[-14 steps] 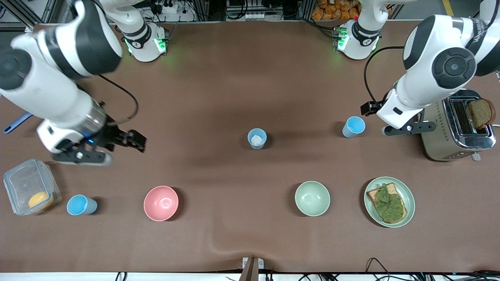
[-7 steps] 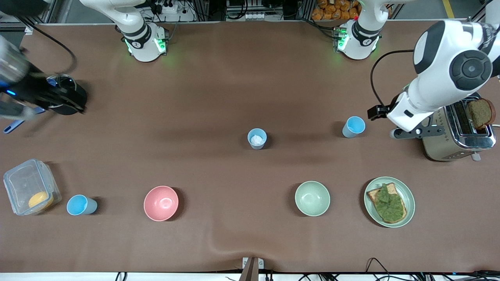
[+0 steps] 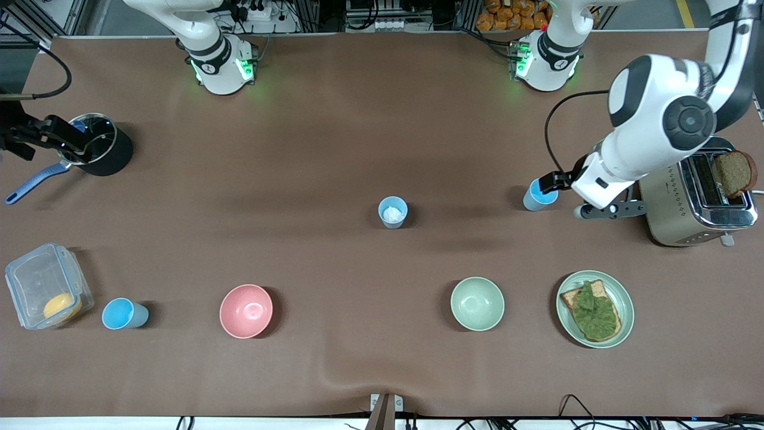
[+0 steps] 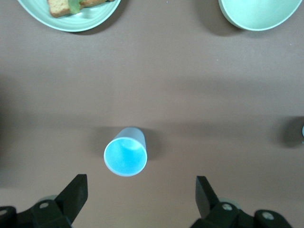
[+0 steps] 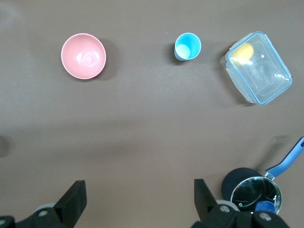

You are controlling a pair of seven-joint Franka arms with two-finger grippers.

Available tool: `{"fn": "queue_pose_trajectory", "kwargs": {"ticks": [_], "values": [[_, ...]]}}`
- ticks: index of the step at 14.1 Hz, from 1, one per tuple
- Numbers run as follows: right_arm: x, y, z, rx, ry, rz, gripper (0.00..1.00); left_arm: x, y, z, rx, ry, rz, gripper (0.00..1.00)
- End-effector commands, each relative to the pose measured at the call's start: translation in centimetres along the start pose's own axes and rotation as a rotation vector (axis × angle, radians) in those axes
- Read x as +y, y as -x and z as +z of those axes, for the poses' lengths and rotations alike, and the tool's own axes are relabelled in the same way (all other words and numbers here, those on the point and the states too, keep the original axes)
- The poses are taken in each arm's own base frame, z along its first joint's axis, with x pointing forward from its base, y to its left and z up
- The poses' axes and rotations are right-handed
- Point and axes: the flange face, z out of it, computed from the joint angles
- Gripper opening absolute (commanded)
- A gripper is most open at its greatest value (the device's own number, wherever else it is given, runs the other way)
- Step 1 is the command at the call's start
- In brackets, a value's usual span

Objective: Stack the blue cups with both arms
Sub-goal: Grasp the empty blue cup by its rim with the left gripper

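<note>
Cups first, from the front view: three blue tumblers stand upright and well apart on the brown tabletop [image 3: 334, 149]. The cup with the white patch inside [image 3: 393, 212] sits near the middle. A second blue cup [image 3: 539, 196] stands toward the left arm's end, just beside the toaster [image 3: 698, 197], with the left gripper [image 3: 552, 181] high over its rim. The third blue cup [image 3: 123, 314] stands nearest the front camera at the right arm's end, between the clear container [image 3: 46, 285] and the pink bowl [image 3: 246, 310]. The pale green bowl [image 3: 477, 303] and a plate of toast [image 3: 595, 309] lie nearer the camera than the second cup. The right gripper [image 3: 45, 136] hangs over the black saucepan [image 3: 98, 145].

Left wrist view: the left gripper [image 4: 141, 197] has its jaws spread wide, and the blue cup [image 4: 126, 152] stands free between and well ahead of them, touching neither finger.

Right wrist view: the right gripper [image 5: 140, 199] also has its jaws wide apart, holding nothing. The third blue cup [image 5: 187, 46] stands between the pink bowl [image 5: 83, 55] and the clear container [image 5: 257, 67]; the saucepan [image 5: 254, 192] sits far below the gripper.
</note>
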Motion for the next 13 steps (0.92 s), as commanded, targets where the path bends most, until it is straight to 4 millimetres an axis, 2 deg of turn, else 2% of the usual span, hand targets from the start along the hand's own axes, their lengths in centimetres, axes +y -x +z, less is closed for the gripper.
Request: {"fn": "queue_pose_trajectory", "kwargs": {"ticks": [1, 5, 10, 13], "values": [[-0.3, -0.2, -0.1, 0.016, -0.009, -0.039, 1.00, -0.2, 1.5, 2.8, 0.032, 0.019, 0.012, 1.00], [-0.2, -0.2, -0.1, 0.014, -0.016, -0.040, 1.00, 0.0, 3.3, 6.2, 0.024, 0.009, 0.024, 1.00], [-0.8, -0.2, 0.2, 0.002, -0.016, -0.049, 1.00, -0.1, 4.2, 11.9, -0.022, -0.008, 0.037, 1.00], [-1.1, -0.1, 0.3, -0.002, -0.016, -0.054, 1.00, -0.7, 5.0, 14.5, -0.037, -0.010, 0.032, 1.00]]}}
